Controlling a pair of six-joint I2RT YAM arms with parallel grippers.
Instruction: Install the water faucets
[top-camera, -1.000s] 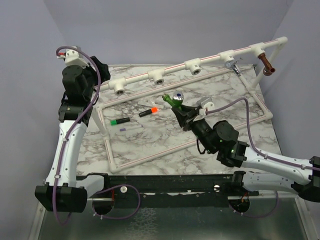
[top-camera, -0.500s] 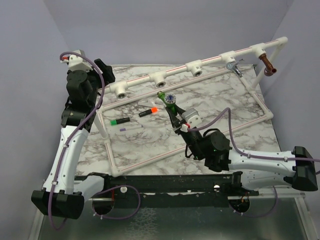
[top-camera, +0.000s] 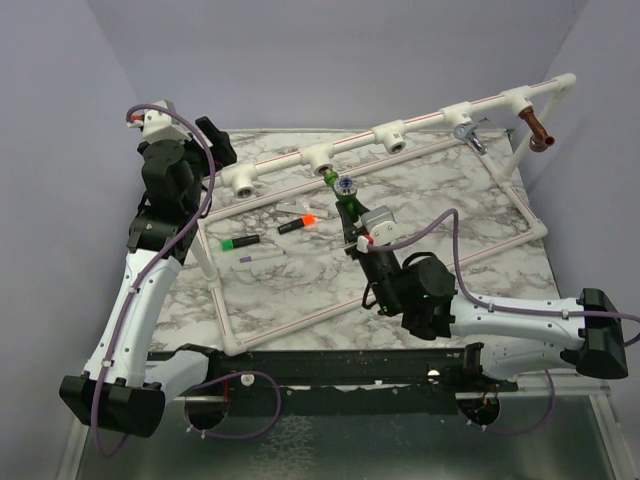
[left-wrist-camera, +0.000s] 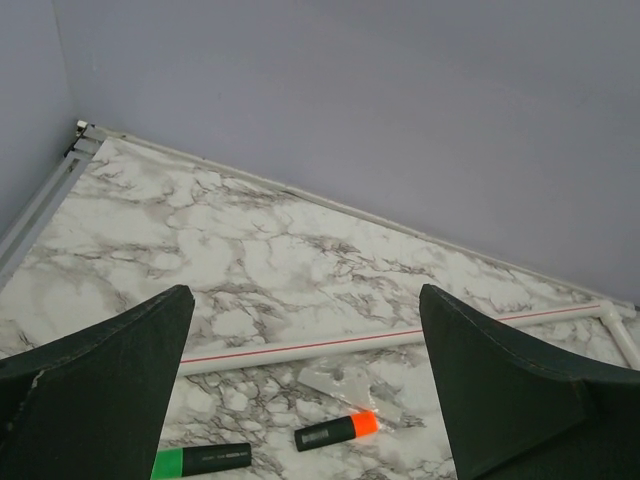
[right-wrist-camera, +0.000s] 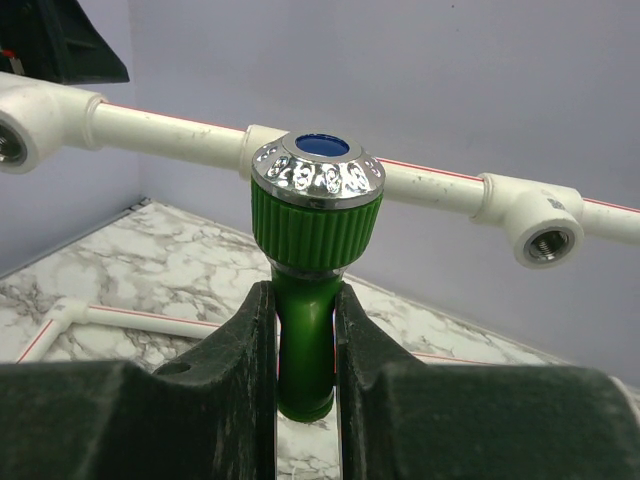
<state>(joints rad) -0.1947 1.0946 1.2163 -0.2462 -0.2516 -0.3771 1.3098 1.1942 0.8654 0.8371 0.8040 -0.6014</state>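
Right end effector (right-wrist-camera: 305, 300) grips the green faucet (right-wrist-camera: 316, 215), stem pointing at the pipe fitting (top-camera: 319, 157) just ahead; left end effector (left-wrist-camera: 305, 295) hangs open aside.

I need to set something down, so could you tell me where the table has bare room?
Bare marble lies inside the pipe frame, nearer than the green marker and orange marker; more lies at its far right, in front of the chrome faucet. Crowded: around those markers and around the right end effector holding the green faucet.
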